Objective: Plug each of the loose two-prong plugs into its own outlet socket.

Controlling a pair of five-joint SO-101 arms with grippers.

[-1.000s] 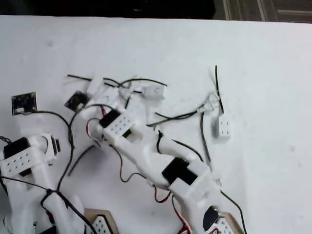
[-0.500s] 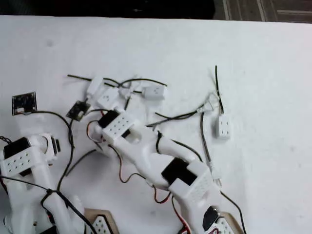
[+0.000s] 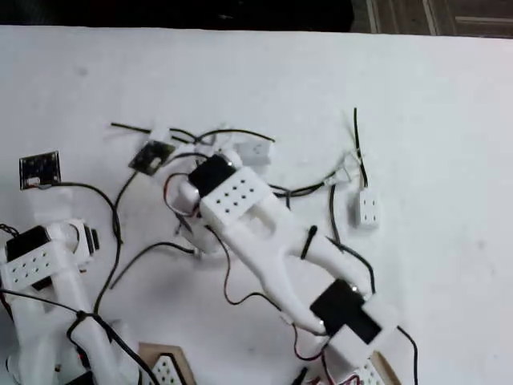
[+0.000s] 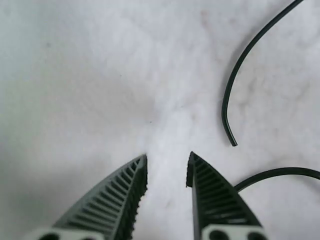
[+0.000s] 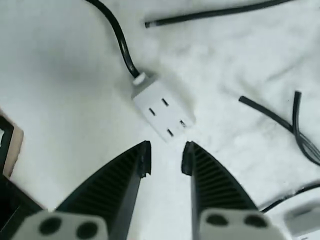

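A white outlet block (image 5: 162, 111) with two pairs of slots lies flat on the white table, its black cord (image 5: 117, 37) leading away from it. My right gripper (image 5: 166, 152) is open just short of that block, nothing between its fingers. In the high view the right arm (image 3: 240, 204) stretches from the front right toward the cluster of cords at mid table. Another outlet block (image 3: 255, 150) lies just beyond its tip, and a third (image 3: 367, 208) lies off to the right. My left gripper (image 4: 166, 160) is open over bare table, near a loose black wire end (image 4: 231, 140).
Black cords (image 3: 300, 191) tangle across the middle of the table. One small dark square board (image 3: 151, 156) lies by the right arm's tip, another (image 3: 38, 168) at the far left. The left arm (image 3: 36, 265) stands at the front left. The table's far half is bare.
The right arm has swung up and to the right, its tip now nearer the middle outlet block. The small dark board by it shifted the same way. The left arm kept still.
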